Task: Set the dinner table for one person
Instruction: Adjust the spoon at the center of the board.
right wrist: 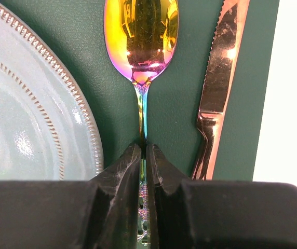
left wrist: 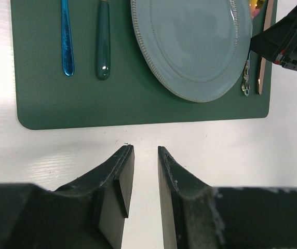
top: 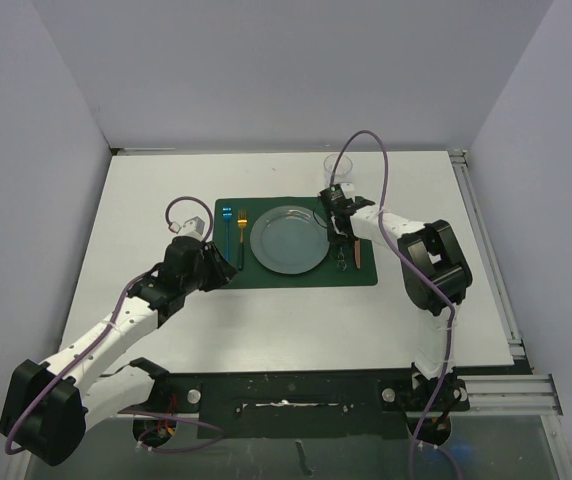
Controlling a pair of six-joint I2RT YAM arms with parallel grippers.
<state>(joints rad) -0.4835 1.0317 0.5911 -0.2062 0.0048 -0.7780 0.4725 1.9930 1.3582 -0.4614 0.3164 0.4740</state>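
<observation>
The white dinner table (top: 166, 190) carries a dark green placemat (top: 296, 278) with a pale blue plate (top: 289, 238) at its middle. My right gripper (right wrist: 144, 148) is shut on the thin handle of an iridescent spoon (right wrist: 140, 31), which lies on the mat between the plate (right wrist: 24, 119) and a copper knife (right wrist: 218, 78). From above, this gripper (top: 340, 240) sits just right of the plate. My left gripper (left wrist: 145, 150) hovers over bare table just off the mat's near edge (left wrist: 86, 104). It is open by a narrow gap with nothing between its fingers.
Left of the plate lie a blue-handled utensil (top: 227, 225) and a gold-and-teal fork (top: 242, 230). A clear glass (top: 338, 168) stands on the table beyond the mat's far right corner. Aluminium rails (top: 486, 250) run along the right edge.
</observation>
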